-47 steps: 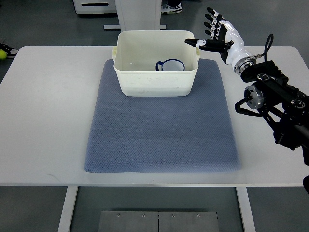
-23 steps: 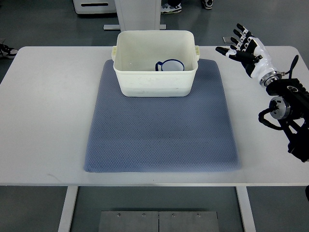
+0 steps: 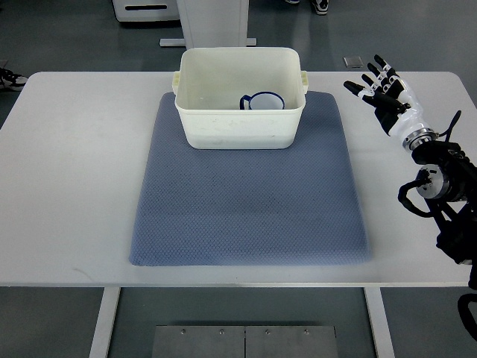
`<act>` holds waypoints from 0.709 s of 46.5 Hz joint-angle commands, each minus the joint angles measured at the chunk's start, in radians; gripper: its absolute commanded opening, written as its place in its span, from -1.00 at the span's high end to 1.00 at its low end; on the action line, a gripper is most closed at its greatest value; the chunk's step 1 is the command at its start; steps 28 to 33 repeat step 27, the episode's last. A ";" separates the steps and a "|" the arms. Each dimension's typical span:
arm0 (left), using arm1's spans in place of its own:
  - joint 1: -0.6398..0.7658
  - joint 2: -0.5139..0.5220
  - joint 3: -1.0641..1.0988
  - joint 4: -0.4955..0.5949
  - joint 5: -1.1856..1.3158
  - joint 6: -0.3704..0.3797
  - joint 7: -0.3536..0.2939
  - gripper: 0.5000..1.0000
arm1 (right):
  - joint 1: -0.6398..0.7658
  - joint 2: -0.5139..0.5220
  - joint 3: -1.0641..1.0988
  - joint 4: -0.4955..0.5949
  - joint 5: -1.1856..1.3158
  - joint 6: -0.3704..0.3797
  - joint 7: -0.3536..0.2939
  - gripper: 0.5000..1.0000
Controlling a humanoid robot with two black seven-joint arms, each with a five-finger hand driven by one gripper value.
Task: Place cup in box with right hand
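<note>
A white cup with a blue rim (image 3: pixel 264 101) stands inside the cream plastic box (image 3: pixel 240 128) at the back of the blue-grey mat (image 3: pixel 250 201). My right hand (image 3: pixel 381 91) hovers over the white table to the right of the box, well clear of it. Its fingers are spread and hold nothing. The right arm (image 3: pixel 440 186) runs down along the picture's right edge. No left arm shows.
The white table (image 3: pixel 67 186) extends around the mat on both sides. Beyond its far edge lie a grey floor, a white pedestal (image 3: pixel 216 19) and a person's shoes (image 3: pixel 320 6).
My right hand has drawn back from the box's right rim, moving right and toward the table's right edge, fingers spread throughout. The cup stays in the box.
</note>
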 commanded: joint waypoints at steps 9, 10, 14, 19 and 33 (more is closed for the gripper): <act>0.000 0.000 0.000 0.000 0.000 0.000 0.000 -1.00 | -0.027 0.036 0.043 -0.004 0.063 0.001 0.156 -1.00; 0.000 0.000 0.000 0.000 0.000 0.000 0.000 -1.00 | -0.027 0.036 0.043 -0.004 0.063 0.001 0.156 -1.00; 0.000 0.000 0.000 0.000 0.000 0.000 0.000 -1.00 | -0.029 0.036 0.043 -0.009 0.063 -0.001 0.154 -1.00; -0.001 0.000 0.000 0.000 0.000 0.000 0.000 -1.00 | -0.030 0.036 0.040 -0.009 0.063 -0.001 0.152 -1.00; 0.000 0.000 0.000 0.000 0.001 0.000 0.000 -1.00 | -0.040 0.039 0.037 -0.007 0.063 0.001 0.125 -1.00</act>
